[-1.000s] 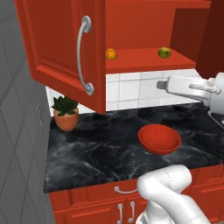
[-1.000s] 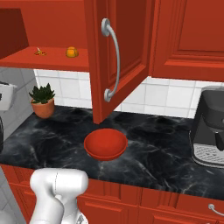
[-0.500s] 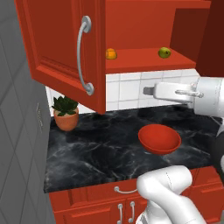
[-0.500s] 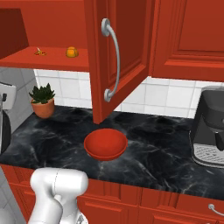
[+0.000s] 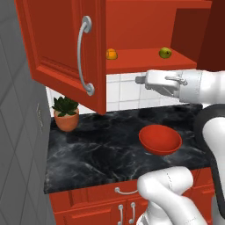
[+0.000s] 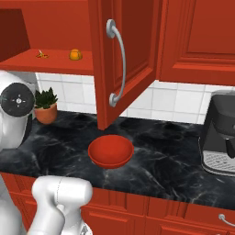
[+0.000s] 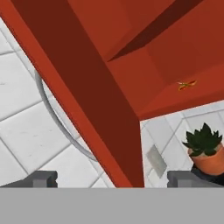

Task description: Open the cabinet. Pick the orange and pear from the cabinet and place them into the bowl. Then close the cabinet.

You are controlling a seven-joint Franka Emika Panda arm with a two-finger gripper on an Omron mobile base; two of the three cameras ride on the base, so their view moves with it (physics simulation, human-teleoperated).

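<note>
Now the cabinet [image 5: 66,48] stands with both doors partly open, the long silver handle [image 5: 82,57] of the left door catching the light. On the open shelf sits the orange [image 5: 111,54], toward the left, and the pear [image 5: 165,53] well apart from it on the right — both still up there, neither touched. The claw [image 5: 139,80] hangs in mid-air just below the shelf edge, stretched out level from the white arm, roughly between the two fruits and above the table [image 5: 101,145]. From the hand view its two dark fingertips [image 7: 43,178] sit far apart at either side, so the claw is spread and holds nothing; ahead of it runs the edge of the left door and its curved handle against white wall tiles. Down on the dark marbled table the red bowl [image 5: 160,139] waits, nothing in it. A terracotta pot with a green plant [image 5: 66,113] stands at the table's left end by the wall, and over on the right — seen from the right base view — a dark coffee machine [image 6: 220,133] sits on the table.
</note>
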